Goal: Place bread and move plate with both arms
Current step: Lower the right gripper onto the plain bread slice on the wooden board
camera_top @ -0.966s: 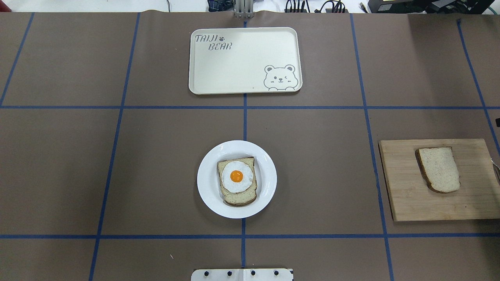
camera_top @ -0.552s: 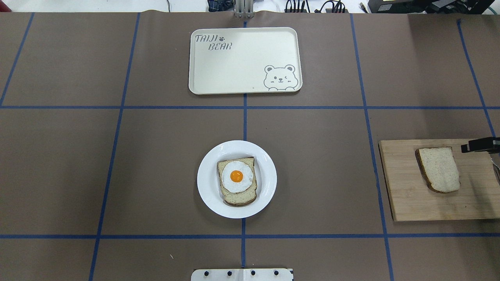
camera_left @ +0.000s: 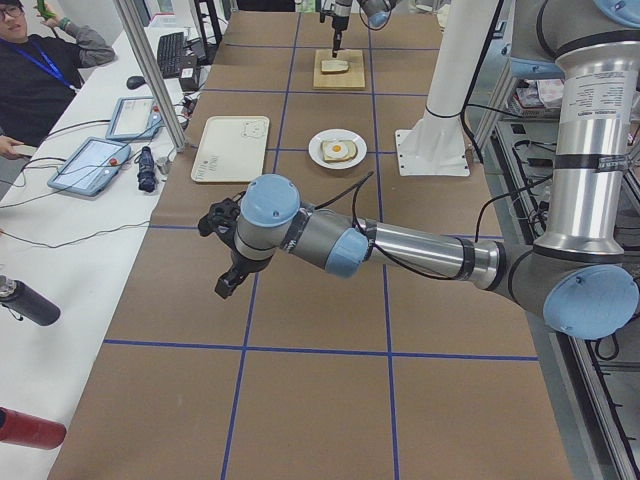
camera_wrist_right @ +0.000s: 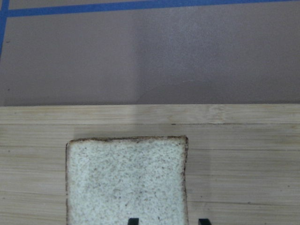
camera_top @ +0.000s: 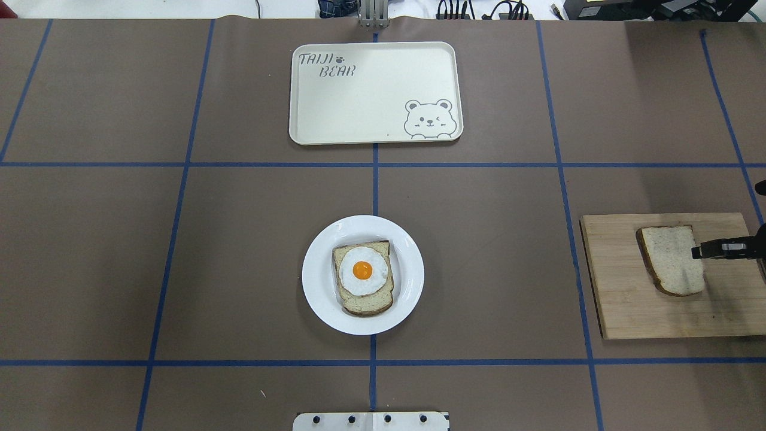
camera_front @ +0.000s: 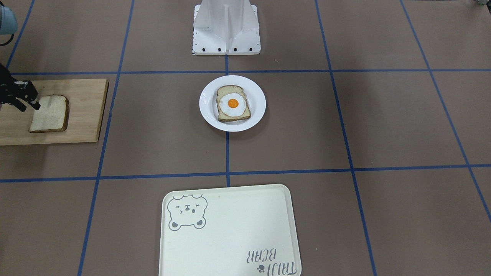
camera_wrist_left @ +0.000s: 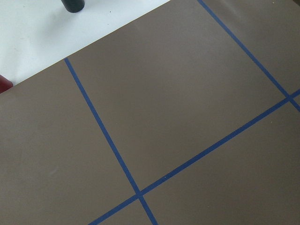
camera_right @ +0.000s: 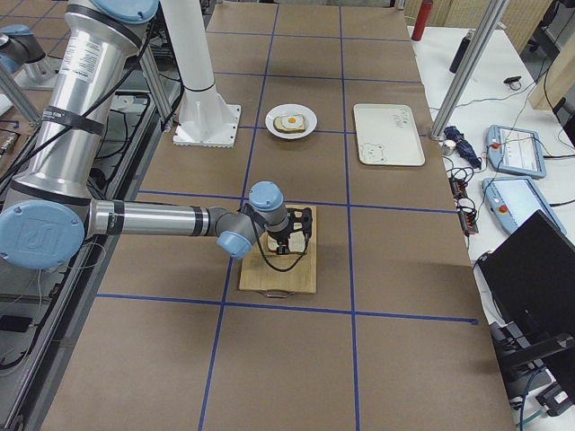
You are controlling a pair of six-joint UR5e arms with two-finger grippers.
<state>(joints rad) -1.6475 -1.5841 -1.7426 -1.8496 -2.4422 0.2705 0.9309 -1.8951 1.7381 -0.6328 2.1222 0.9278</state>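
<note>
I see the table [camera_top: 479,269] covered in brown paper, ruled into squares by blue tape lines [camera_top: 179,179]; white benches with tablets run along its operator side, and 1 operator [camera_left: 40,70] sits there, well away from the plate [camera_top: 317,293].

The left arm [camera_left: 420,250] reaches high over bare paper, well out to the robot's left of the plate; its wrist camera shows only paper and tape.
The right arm [camera_right: 153,218] stretches out to the robot's right of the plate.
The white pedestal [camera_front: 226,27] stands just on the robot's side of the plate.

The cream bear tray [camera_top: 371,90] lies beyond the plate, on the operators' side; the wooden board [camera_top: 628,311] lies well to the plate's right.
The plate sits on a tape crossing line mid-table, carrying 1 egg-topped slice [camera_top: 362,275].

The bread [camera_top: 670,257] lies flat on the board.
The right gripper [camera_top: 699,251] is over the bread's outer edge, its 2 fingertips [camera_wrist_right: 133,220] apart, 1 over the crumb and 1 past the crust; I cannot tell whether they touch.
The left gripper [camera_left: 228,280] shows only from the side; it is wide open.
</note>
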